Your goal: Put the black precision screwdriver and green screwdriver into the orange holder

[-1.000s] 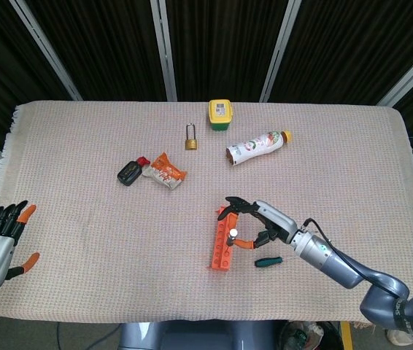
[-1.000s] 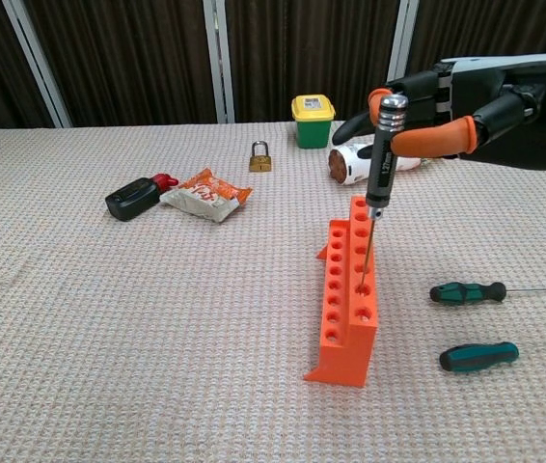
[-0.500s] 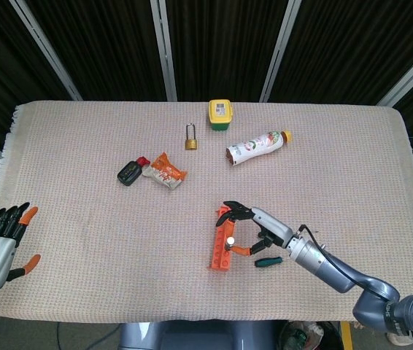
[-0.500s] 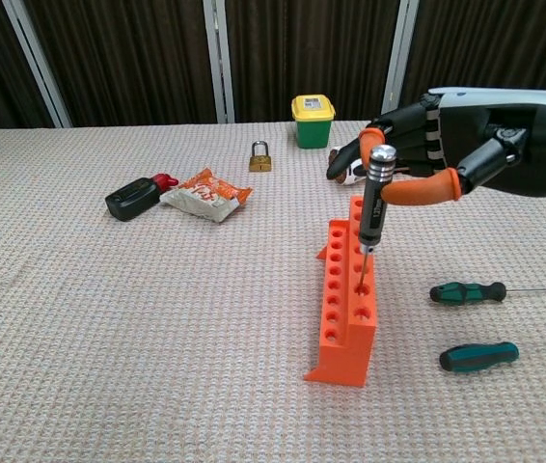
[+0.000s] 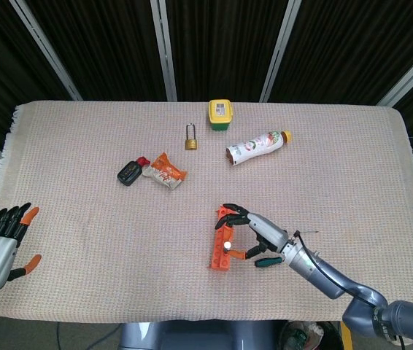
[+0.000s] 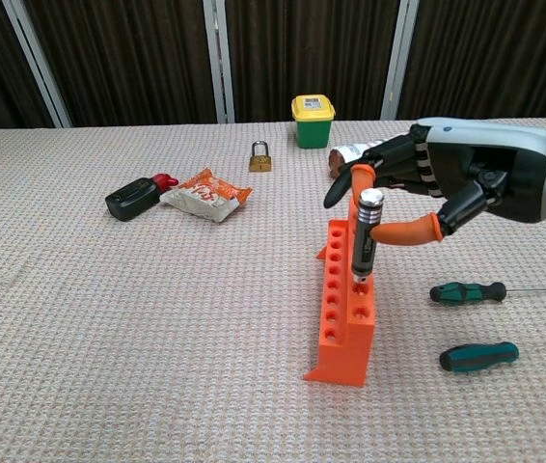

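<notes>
The right robot hand [image 6: 437,198] has lowered the black precision screwdriver [image 6: 364,236] into the orange holder [image 6: 346,309], fingertips pinching its handle. The green screwdriver [image 6: 478,357] lies right, awaiting pickup.

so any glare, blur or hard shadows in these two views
Head view: even, flat light, no glare, cloth sharp; the right hand hides part of the holder. Chest view: sharp too, soft shadows only, a small highlight on the black screwdriver cap; the right hand looms large, being close to the lens.
</notes>
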`<state>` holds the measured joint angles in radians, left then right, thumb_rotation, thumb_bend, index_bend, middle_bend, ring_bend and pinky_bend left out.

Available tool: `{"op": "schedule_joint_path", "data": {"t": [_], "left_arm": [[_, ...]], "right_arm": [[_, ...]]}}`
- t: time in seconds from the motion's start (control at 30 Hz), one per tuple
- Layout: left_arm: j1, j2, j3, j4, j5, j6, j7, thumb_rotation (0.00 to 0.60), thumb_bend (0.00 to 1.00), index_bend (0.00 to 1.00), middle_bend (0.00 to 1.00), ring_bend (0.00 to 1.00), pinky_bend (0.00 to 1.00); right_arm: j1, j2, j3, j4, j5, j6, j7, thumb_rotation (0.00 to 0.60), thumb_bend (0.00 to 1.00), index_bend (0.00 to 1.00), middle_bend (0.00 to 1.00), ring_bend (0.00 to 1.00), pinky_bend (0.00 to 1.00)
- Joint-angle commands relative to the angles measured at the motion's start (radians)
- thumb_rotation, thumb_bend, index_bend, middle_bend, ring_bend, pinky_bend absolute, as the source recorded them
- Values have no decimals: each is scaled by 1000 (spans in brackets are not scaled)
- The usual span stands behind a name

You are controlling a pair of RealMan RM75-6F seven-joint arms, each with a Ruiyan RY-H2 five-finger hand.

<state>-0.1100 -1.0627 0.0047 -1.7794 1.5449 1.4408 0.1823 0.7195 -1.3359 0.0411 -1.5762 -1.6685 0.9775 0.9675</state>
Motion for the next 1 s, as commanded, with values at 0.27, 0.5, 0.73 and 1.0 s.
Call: {"op": "schedule_joint_path", "data": {"t": [0.27, 0.5, 0.73, 1.0], "left_arm": [[-3, -1, -1, -2, -1, -3, 2, 600, 253, 25, 0, 0, 0], [-3, -1, -1, -4, 0, -3, 5, 600, 254, 23, 0, 0, 0], [-4, 0, -3, -7, -2, -4, 9, 600, 254, 22, 0, 0, 0], [-5, -2, -3, -4, -6, -5, 7, 600, 254, 20, 0, 0, 0]], "right_arm": [[-4, -11, -21, -13, 19, 15, -36, 600, 387, 668, 297, 0, 0], [-3, -3, -32, -25, 19, 21, -30, 600, 388, 669, 297, 0, 0], [5, 1, -38, -34, 24, 15, -23, 600, 388, 668, 297, 0, 0], [13, -11, -38, -20, 39, 5, -27, 600, 388, 669, 297, 0, 0]]}}
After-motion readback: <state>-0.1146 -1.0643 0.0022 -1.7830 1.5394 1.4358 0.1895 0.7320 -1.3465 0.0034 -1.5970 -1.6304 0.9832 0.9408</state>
